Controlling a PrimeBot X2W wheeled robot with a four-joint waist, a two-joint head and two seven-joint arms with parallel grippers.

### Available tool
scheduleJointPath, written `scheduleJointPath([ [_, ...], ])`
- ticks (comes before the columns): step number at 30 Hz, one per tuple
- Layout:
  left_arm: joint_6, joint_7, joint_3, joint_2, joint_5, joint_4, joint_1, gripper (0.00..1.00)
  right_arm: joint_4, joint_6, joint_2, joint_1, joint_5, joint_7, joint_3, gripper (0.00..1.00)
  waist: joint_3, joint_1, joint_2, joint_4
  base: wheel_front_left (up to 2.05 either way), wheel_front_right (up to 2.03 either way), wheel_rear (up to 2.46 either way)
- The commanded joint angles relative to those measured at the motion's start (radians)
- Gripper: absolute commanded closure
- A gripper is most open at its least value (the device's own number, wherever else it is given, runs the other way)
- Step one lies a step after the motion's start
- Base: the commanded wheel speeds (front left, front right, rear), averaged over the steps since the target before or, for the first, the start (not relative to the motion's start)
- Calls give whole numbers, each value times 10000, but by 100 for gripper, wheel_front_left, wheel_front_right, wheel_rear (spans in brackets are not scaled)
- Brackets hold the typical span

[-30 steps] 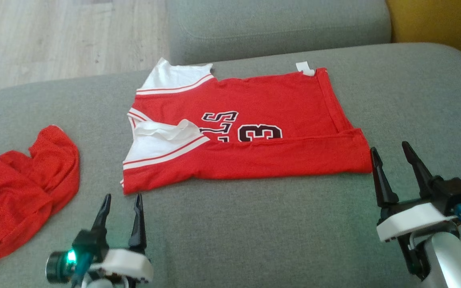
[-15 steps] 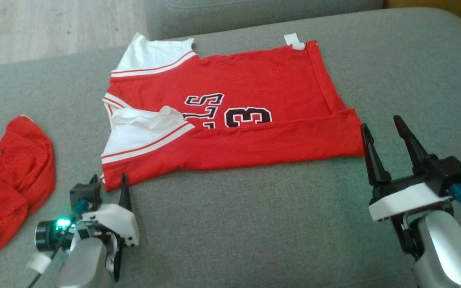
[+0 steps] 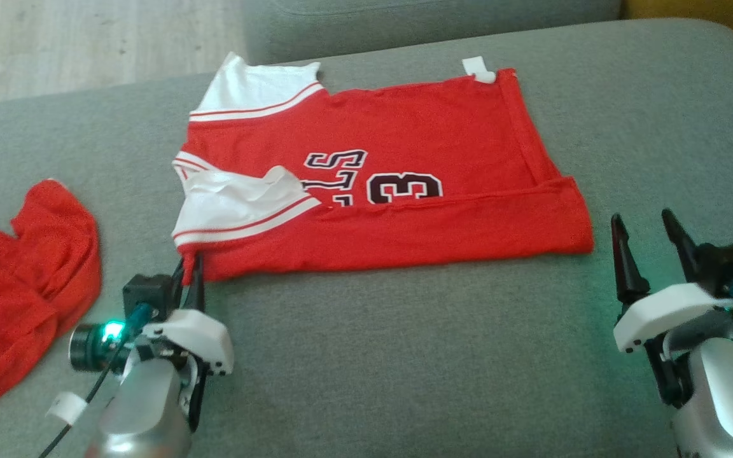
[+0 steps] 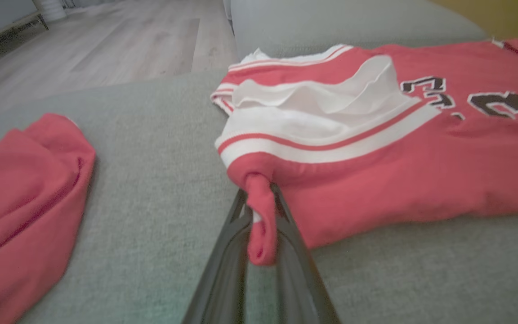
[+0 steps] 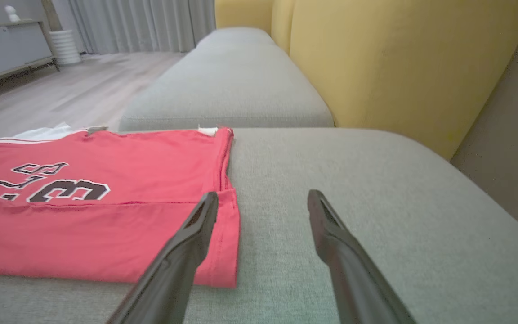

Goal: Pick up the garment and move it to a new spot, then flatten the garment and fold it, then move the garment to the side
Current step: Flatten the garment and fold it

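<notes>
A red jersey, the garment (image 3: 404,159), lies half folded on the grey sofa cushion (image 3: 404,356), with white sleeves and black numbers. Its near long edge is folded over. My left gripper (image 3: 189,264) is shut on the garment's near left corner; in the left wrist view that corner (image 4: 259,211) is bunched between the two dark fingers. My right gripper (image 3: 645,222) stands open just right of the garment's near right corner (image 5: 223,265), fingers apart, nothing between them, above the cushion (image 5: 353,180).
A second red cloth (image 3: 16,280) lies crumpled at the cushion's left edge (image 4: 20,189). Another grey cushion (image 5: 236,85) sits beyond, yellow back cushions (image 5: 398,67) to the right, and wooden floor (image 3: 74,44) at far left.
My left gripper moved forward to the garment's near left corner and closed on it. The head camera shifted, and the right gripper stayed open by the right corner.
</notes>
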Motion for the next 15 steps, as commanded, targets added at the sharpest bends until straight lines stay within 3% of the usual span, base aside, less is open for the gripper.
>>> scheduleJointPath([
  [1, 11, -177, 183, 187, 82, -406, -219, 100, -125, 73, 19, -516, -154, 133, 119, 0, -69, 0, 0, 128, 0, 0, 0],
  [10, 40, -347, -39, 47, 232, -2162, 311, 100, 2634, 73, 597, -1687, 440, 1842, -685, 0, -31, 0, 0, 719, 0, 0, 0],
  [15, 92, -350, -104, 30, 263, -2738, 563, 100, 3697, 73, 679, -2239, 743, 2157, -883, 0, 73, 0, 0, 924, 0, 0, 0],
])
